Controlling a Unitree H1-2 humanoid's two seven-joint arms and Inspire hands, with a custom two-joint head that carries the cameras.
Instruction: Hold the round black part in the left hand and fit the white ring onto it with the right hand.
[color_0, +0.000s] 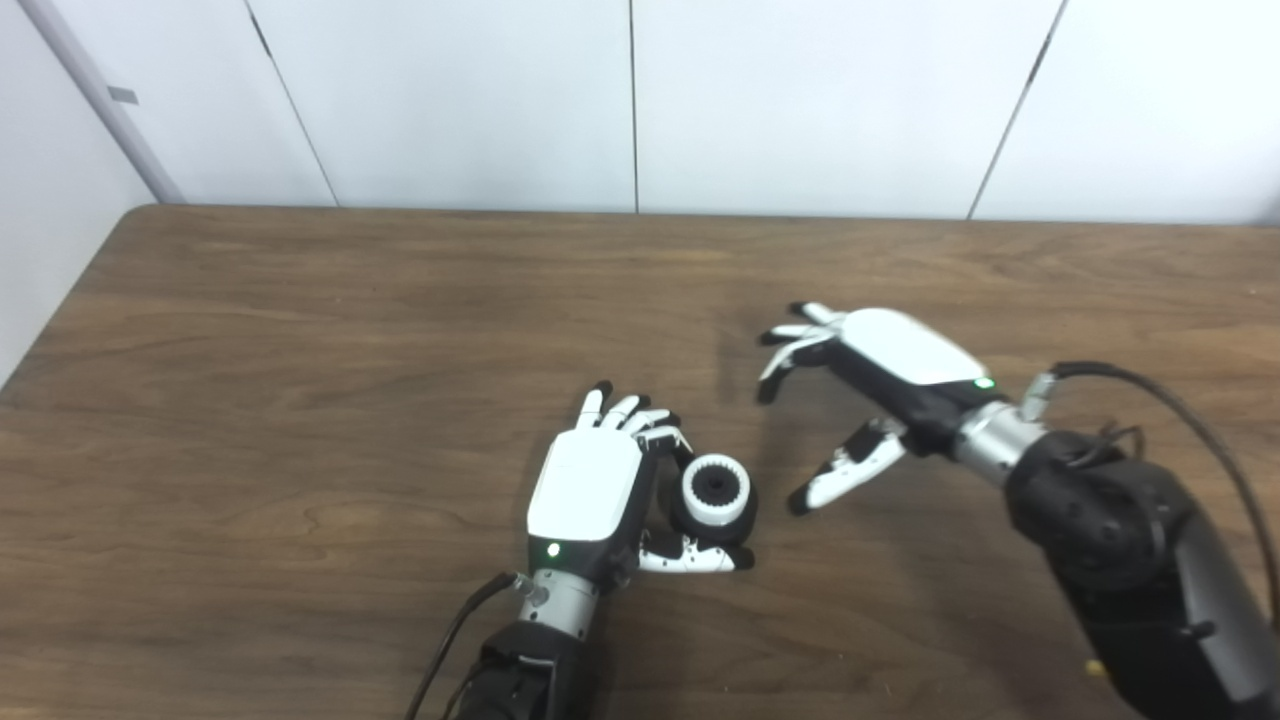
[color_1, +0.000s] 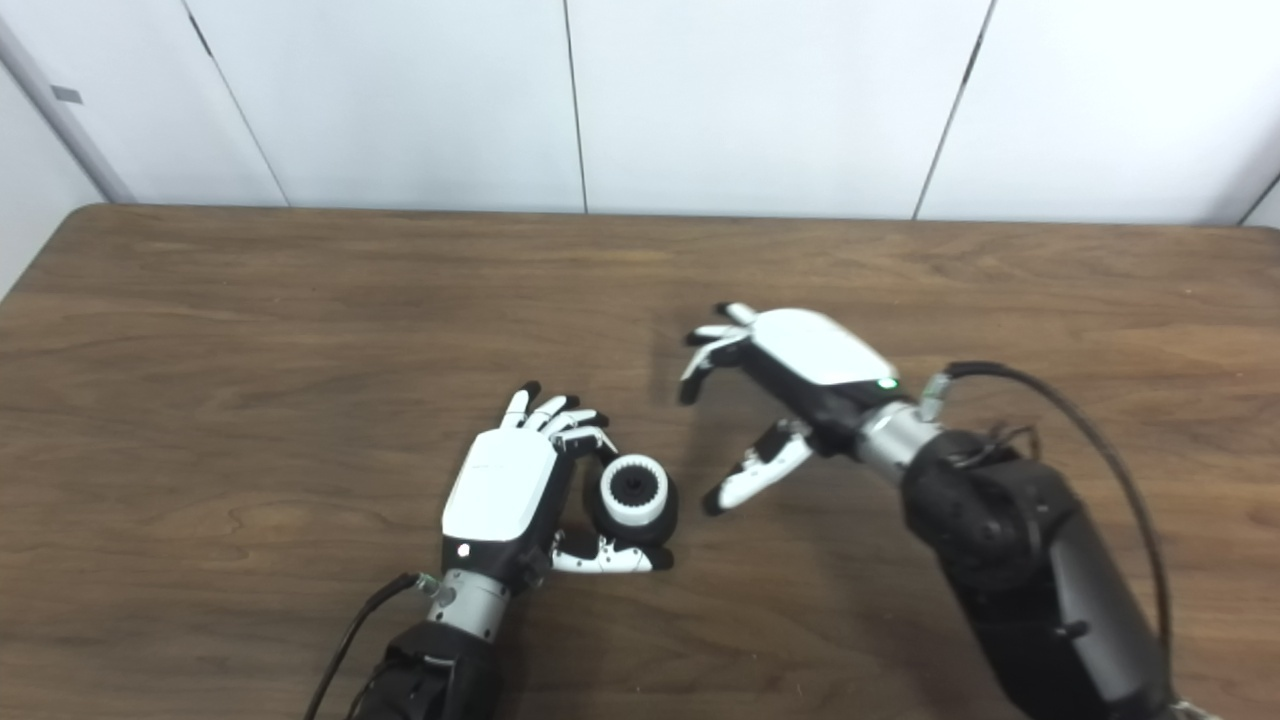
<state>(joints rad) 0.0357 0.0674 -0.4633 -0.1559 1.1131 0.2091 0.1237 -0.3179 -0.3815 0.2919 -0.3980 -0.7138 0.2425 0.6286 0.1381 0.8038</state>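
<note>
The round black part (color_0: 716, 496) sits in the left hand (color_0: 590, 490), a little toward the near edge of the table (color_0: 300, 330) and about midway between its left and right sides. The white ring (color_0: 716, 489) is already on it: it goes around the top of the black body, and the dark toothed centre shows through its opening. Whether the ring is pressed fully down or only resting there, I cannot tell from these views.

The left hand is closed on the part. Its fingers curl over the far side and its thumb lies under the near side, so the part is pinched from two directions and its open face is turned up and a little to the right. I think this pose is chosen so that the other hand can reach the face freely.

The right hand (color_0: 860, 390) is apart from the part, to its right and further from the near edge, and it holds nothing. Its fingers are spread and bent downward and the thumb points toward the part. It looks like a hand that has no work at this moment.

In my judgement the fitting is mostly done, and only a last push may remain.
</note>
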